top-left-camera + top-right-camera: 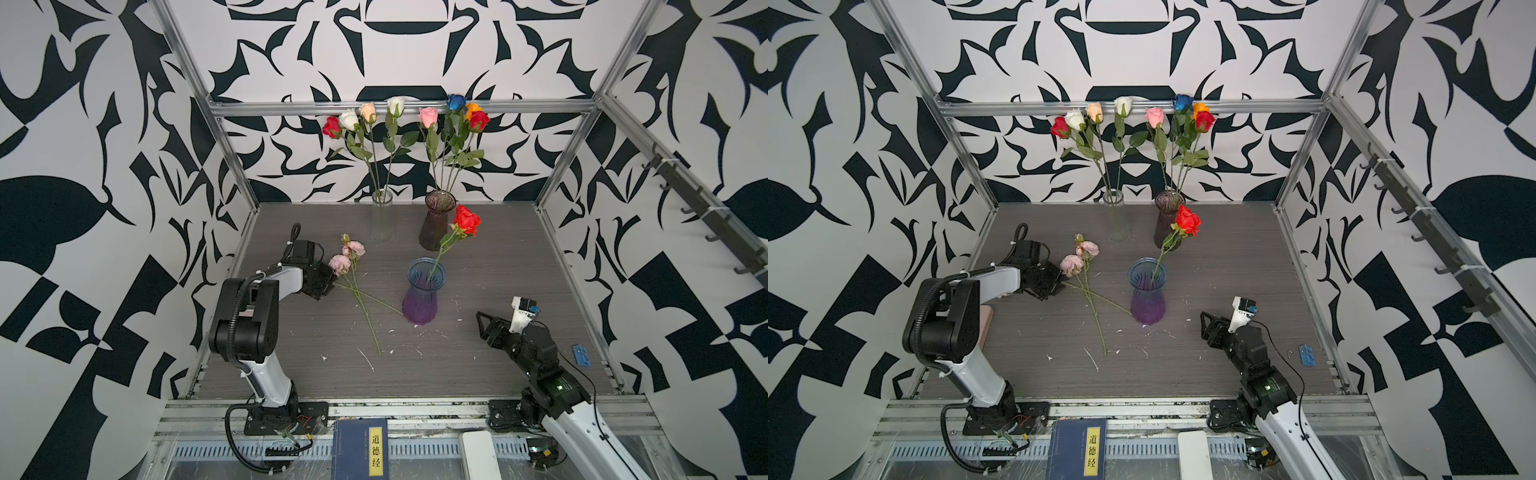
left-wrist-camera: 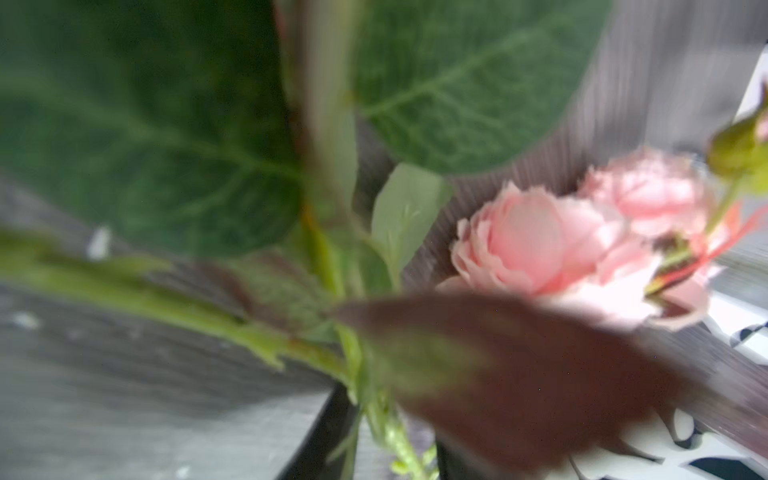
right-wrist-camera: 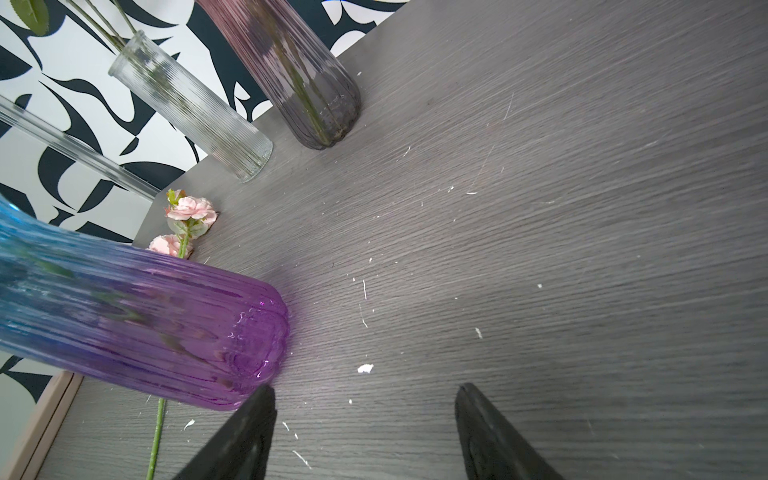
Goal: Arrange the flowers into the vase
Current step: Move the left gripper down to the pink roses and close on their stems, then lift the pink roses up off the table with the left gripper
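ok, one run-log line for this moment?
left gripper: at stems of pink flowers, grip unclear | right gripper: open, empty | blue-purple vase: holds red rose | pink flowers: lying on table

The bench (image 1: 519, 270) is grey wood-grain, flecked white. The walls (image 1: 83, 208) carry a black-and-white swirling pattern. The ribbed vase (image 1: 420, 303) fades from a blue rim to a purple base; its rose (image 1: 467, 220) is red. The frilly blooms (image 1: 340, 262) are pale pink, their stems (image 1: 368, 316) green.
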